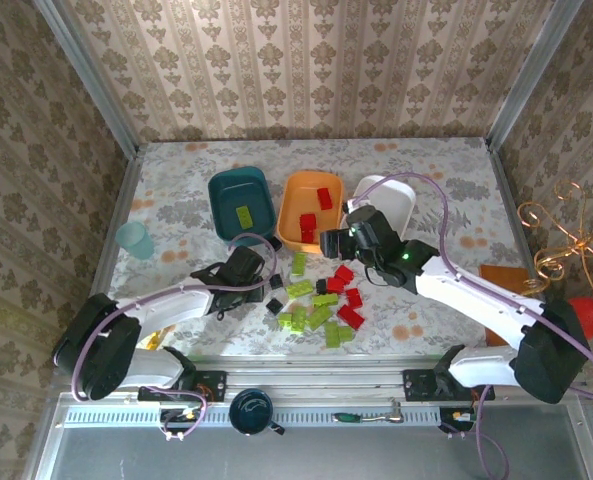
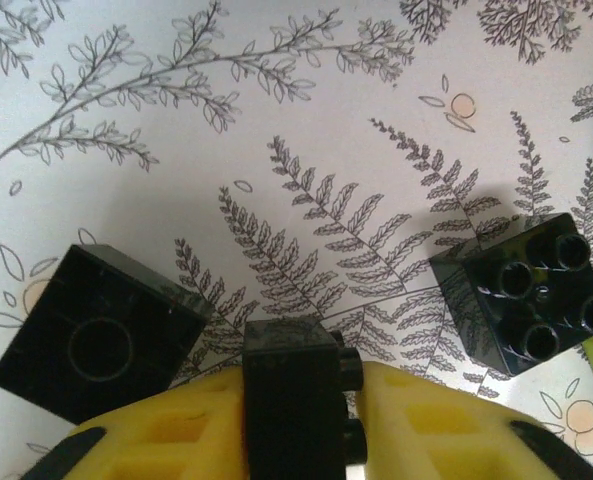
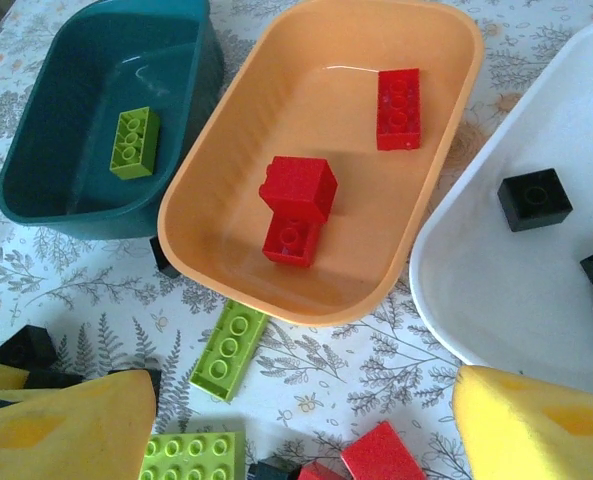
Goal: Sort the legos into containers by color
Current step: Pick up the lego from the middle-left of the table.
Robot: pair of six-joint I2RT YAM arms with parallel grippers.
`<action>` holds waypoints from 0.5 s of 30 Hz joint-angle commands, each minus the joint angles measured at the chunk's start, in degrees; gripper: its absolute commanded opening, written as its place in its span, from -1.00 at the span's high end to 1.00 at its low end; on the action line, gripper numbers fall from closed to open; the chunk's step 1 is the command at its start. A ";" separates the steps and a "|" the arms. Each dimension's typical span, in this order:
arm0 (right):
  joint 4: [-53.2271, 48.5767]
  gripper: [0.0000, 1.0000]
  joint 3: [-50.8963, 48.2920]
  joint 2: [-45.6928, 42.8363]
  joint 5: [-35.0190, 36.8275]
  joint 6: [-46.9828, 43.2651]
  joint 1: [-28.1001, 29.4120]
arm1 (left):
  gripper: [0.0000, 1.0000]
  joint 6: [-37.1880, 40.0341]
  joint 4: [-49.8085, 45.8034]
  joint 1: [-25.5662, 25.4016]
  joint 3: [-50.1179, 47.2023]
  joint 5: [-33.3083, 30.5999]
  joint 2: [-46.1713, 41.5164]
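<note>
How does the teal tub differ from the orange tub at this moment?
The teal tub is dark; the orange tub is bright. The teal tub holds one lime brick; the orange tub holds only red bricks. In the top view, the teal tub stands left of the orange tub. Both are rounded-rectangular and open-topped.

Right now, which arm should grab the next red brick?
Right. The right gripper is open and empty, with a red brick just beneath it and the orange tub directly ahead. The left gripper is shut on a black brick.
</note>
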 commanded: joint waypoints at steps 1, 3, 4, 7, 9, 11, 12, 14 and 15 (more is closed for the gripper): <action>0.04 -0.60 -1.84 -2.76 2.90 1.37 -0.39 | 0.51 0.33 -0.59 -0.19 0.14 -0.61 -2.33; -0.07 -0.60 -2.98 -3.80 3.39 1.80 -0.57 | 0.60 0.25 -1.40 -0.59 0.24 -0.60 -3.31; -0.29 -0.60 -3.69 -4.51 3.82 2.11 -0.58 | 0.63 0.09 -2.03 -0.97 0.65 -0.58 -3.81; -0.27 -0.60 -6.58 -7.78 4.52 3.32 -0.57 | 0.65 -0.02 -2.89 -2.88 3.65 -0.19 -5.54; -0.56 -0.60 -9.22 -10.34 5.71 4.66 -0.66 | 0.64 0.95 -2.71 -4.27 8.77 1.11 -4.36; -0.99 -0.60 -11.68 -12.54 6.67 6.01 -0.66 | 0.64 2.34 -2.30 -5.39 15.23 3.11 -0.51; -1.29 -0.60 -13.13 -14.08 7.15 6.89 -0.66 | 0.65 3.00 -1.83 -5.97 19.03 4.19 2.27; -2.28 -0.60 -15.71 -16.70 7.94 8.32 -0.66 | 0.67 4.12 -0.78 -6.31 26.24 6.89 8.27; -3.03 -0.60 -16.80 -18.08 8.27 8.84 -0.66 | 0.67 4.63 -0.34 -6.38 30.15 8.15 11.65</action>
